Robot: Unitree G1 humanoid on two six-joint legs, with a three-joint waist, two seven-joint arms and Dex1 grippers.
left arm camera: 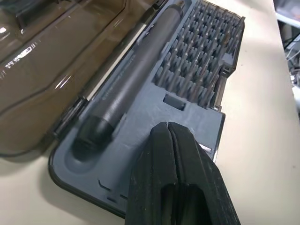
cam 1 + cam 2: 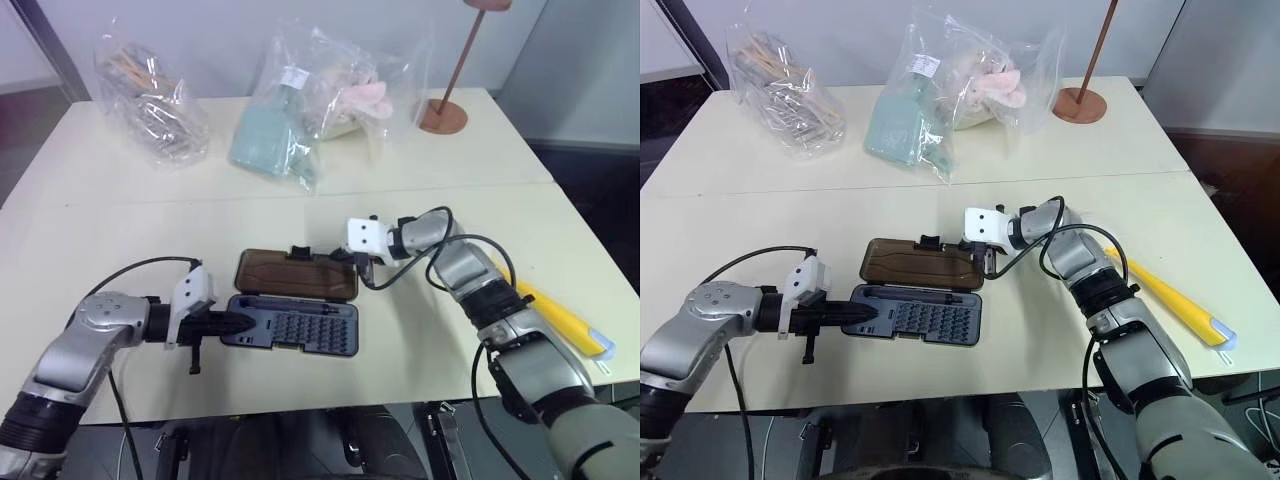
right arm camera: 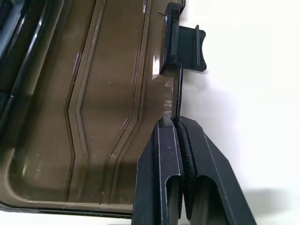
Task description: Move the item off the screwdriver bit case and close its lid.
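Table big, pale. Case near front edge, open, grey base full of bits. Lid brown, see-through, lying flat behind base. Brush yellow, already off case, far right. Closing left to do. Right gripper shut, empty, over lid rim. Left gripper shut, empty, over base.

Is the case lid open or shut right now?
Open: the lid lies flat on the table behind the case, leaving the bits exposed.
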